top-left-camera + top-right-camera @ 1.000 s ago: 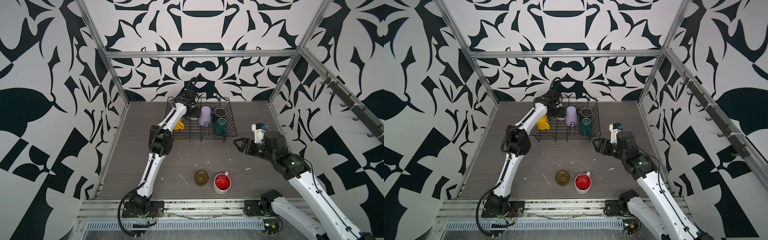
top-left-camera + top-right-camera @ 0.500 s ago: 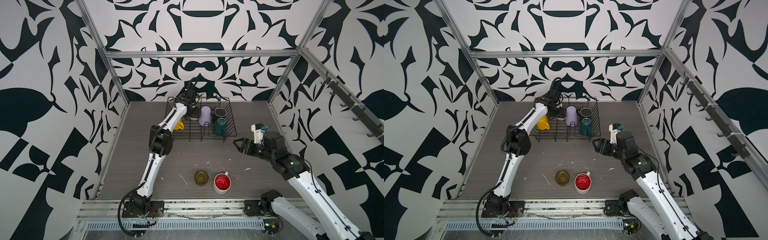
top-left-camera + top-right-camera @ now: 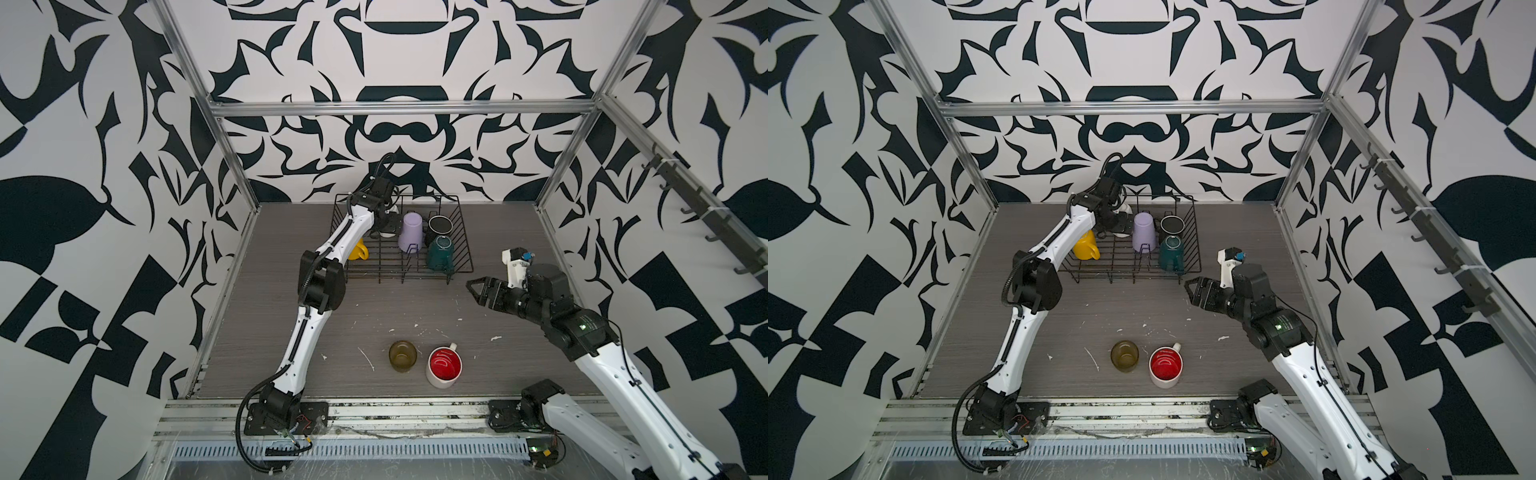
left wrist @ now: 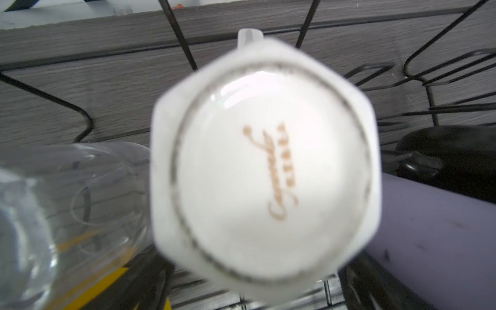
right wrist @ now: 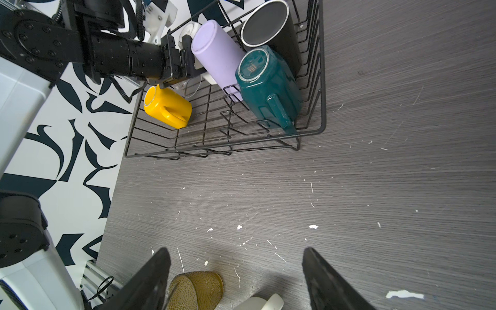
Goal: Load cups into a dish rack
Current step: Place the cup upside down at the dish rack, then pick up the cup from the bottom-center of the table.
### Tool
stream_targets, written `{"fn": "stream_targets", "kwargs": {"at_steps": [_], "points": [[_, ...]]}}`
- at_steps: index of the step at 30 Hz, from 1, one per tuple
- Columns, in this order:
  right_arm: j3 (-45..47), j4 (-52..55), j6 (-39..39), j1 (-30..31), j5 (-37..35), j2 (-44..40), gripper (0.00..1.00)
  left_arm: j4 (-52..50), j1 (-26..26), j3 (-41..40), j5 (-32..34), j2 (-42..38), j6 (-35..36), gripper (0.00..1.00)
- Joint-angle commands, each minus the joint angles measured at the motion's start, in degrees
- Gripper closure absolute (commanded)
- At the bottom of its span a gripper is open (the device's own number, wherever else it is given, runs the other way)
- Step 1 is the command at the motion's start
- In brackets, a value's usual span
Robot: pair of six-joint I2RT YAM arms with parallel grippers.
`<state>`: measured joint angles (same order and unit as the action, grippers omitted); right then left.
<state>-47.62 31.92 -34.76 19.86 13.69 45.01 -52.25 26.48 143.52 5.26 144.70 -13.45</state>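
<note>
White faceted mug (image 4: 265, 171) is set base-up in the dish rack (image 3: 374, 266), its long axis upright. No shift from a second earlier is noted. Glazed ceramic, a hexagonal outline and gold script are shown. Left gripper (image 5: 188, 60) is placed over it, grip undeterminable. Right gripper (image 5: 234, 252) is held spread and empty.

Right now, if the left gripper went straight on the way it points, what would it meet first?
Most likely the upturned base of the white faceted mug in the dish rack.
</note>
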Motion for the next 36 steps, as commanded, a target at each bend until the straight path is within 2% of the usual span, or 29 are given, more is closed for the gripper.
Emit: {"fn": "stream_targets", "kwargs": {"at_steps": [1, 9, 14, 17, 21, 23, 27, 30, 33, 36], "points": [[-0.83, -0.92, 0.07, -0.14, -0.34, -0.58, 0.21, -1.66, -0.39, -0.62, 2.01, -3.14, -0.14, 0.04], [-5.49, 8.12, 4.92, -0.09, -1.44, 4.37, 0.30, 2.15, -0.38, -7.11, 3.75, -11.07, -1.26, 0.01], [-5.91, 11.23, 6.58, 1.32, -1.20, 5.85, 0.31, 8.26, -0.38, -15.22, 3.84, -20.17, -4.49, 0.01], [-5.50, 12.34, 6.75, 2.99, -1.82, 6.18, 0.31, 11.44, -0.33, -19.99, 6.38, -25.72, -6.12, 0.01], [-4.18, 11.96, 6.16, 5.48, -3.02, 6.27, 0.31, 15.00, -0.42, -25.76, 6.60, -32.91, -6.28, 0.01], [-4.07, 12.01, 5.98, 6.87, -3.84, 6.90, 0.31, 18.51, -0.41, -30.52, 2.97, -37.55, -5.23, 0.01], [-4.42, 12.77, 5.98, 9.86, -6.14, 7.79, 0.32, 29.97, -1.06, -44.16, 2.46, -48.34, -8.00, 0.01], [-4.21, 13.56, 5.94, 11.56, -7.39, 8.15, 0.32, 38.35, -2.42, -53.62, -0.27, -55.55, -8.08, 0.01], [-3.73, 14.86, 5.69, 14.14, -8.94, 8.25, 0.33, 35.41, -2.82, -55.02, -2.74, -58.67, -6.04, 0.01], [-2.97, 16.56, 4.78, 16.87, -10.69, 7.99, 0.35, 32.19, -2.96, -57.24, -1.93, -61.47, -4.31, 0.01]]}}
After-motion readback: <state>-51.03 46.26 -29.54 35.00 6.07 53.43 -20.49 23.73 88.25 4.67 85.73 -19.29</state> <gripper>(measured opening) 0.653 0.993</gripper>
